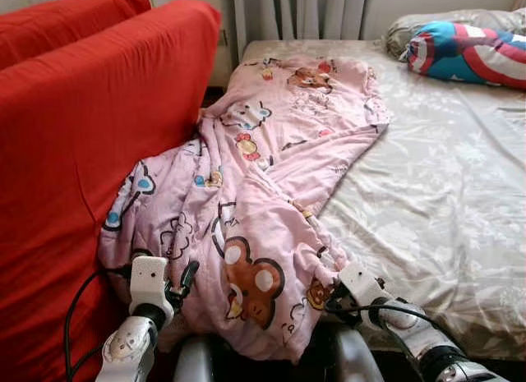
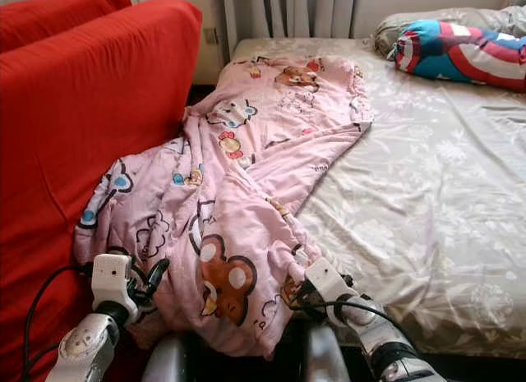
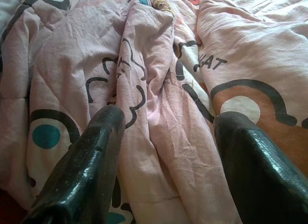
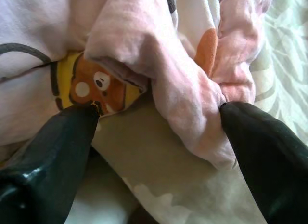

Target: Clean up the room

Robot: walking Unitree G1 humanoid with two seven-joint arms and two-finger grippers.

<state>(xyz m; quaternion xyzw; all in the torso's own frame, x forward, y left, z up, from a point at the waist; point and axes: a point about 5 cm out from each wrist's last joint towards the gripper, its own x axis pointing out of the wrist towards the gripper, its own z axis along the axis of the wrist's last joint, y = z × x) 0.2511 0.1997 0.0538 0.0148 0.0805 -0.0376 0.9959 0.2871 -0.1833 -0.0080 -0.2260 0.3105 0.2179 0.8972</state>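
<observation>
A: Where does the pink cartoon-print quilt (image 1: 263, 193) lie?

B: It runs lengthwise along the left side of the bed (image 1: 444, 185), from near the head, by the grey curtains (image 1: 296, 12), down to the foot. Its near end hangs bunched over the bed's foot edge, and its left side spills into the gap against the red sofa (image 1: 74, 168).

A: And its edges?

B: The right edge is a folded ridge slanting across the beige flowered sheet (image 2: 427, 201). The near hem droops between the two arms, with the brown bear print on it.

A: The grippers?

B: The left gripper (image 3: 163, 151) is at the quilt's near left corner, fingers spread wide, a fold of the pink fabric lying between them but not pinched. The right gripper (image 4: 159, 137) is at the near right corner, also spread wide; a rolled lip of the hem and a bare strip of sheet sit between its fingers (image 4: 260, 137), and one fingertip touches the fabric by a small bear patch.

A: Open room?

B: The right half of the bed is bare sheet, broad and flat. To the left the sofa back stands close, pressing the quilt.

A: Anything else nearby?

B: A blue, red and white star-shield pillow (image 1: 468, 53) lies at the far right corner, well apart from the quilt. Black cables (image 1: 78, 316) loop beside the left arm.
</observation>
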